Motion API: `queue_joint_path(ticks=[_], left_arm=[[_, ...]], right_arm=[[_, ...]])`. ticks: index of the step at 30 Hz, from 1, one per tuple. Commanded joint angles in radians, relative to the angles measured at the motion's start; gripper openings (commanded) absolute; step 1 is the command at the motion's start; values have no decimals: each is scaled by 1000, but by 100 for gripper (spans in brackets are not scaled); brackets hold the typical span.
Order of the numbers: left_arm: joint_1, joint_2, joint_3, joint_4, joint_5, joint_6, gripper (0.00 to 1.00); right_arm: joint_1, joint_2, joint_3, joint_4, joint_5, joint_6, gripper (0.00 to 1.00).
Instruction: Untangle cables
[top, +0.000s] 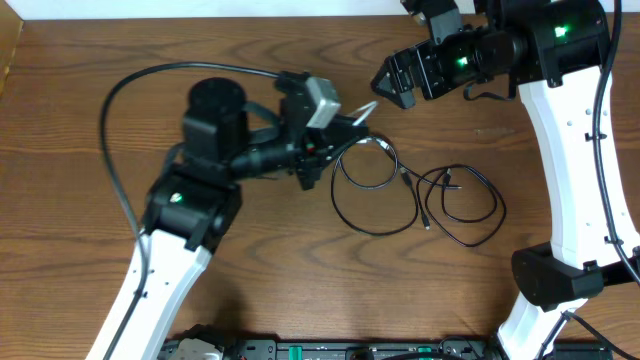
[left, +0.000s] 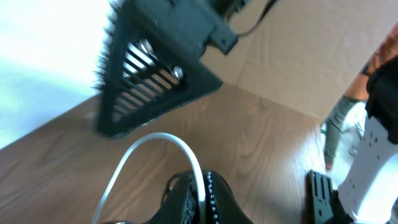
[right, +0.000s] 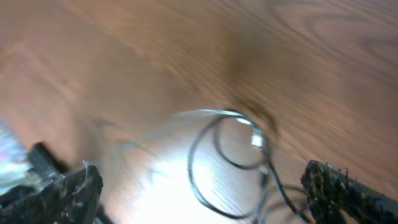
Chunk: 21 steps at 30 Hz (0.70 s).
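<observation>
Several loops of thin black cord (top: 402, 177) lie loose on the brown wooden table (top: 80, 60), between the two arms. The left gripper (top: 352, 122) is clamped on a thin white cord (left: 158, 135) just above the leftmost loop. The right gripper (top: 392, 88) hovers near it, fingers spread wide and holding nothing.

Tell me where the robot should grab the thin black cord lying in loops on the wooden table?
Probably the far-right curve of the thin black cord, from straight above, pinching across it. It lies flat there as one lone strand, away from the crossings and from the thin white cord.
</observation>
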Motion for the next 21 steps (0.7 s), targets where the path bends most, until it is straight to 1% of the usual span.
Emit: queue_joint_path(ticks=[1, 2, 5, 8, 12, 18, 19, 21], left_arm=[[41, -48, 11, -31, -13, -19, 7], [63, -67, 11, -51, -13, -19, 7], [92, -88, 11, -66, -13, -19, 8], [114, -105, 11, -61, -13, -21, 7], [136, -124, 13, -20, -13, -50, 8], [169, -128, 27, 107, -13, -136, 8], [174, -128, 27, 127, -13, -152, 8], [189, -128, 27, 180, -13, -188, 8]], right_arm=[[-6, -3, 3, -8, 222, 128, 99], [-10, -3, -11, -6, 251, 157, 99], [-19, -3, -46, -6, 251, 157, 99], [-22, -3, -106, 6, 239, 109, 99], [-22, -3, -196, 27, 132, -75, 99], [-22, -3, -350, 50, -187, -479, 99], [-22, -3, -376, 56, -226, -516, 99], [-22, -3, -461, 93, -274, -523, 99]])
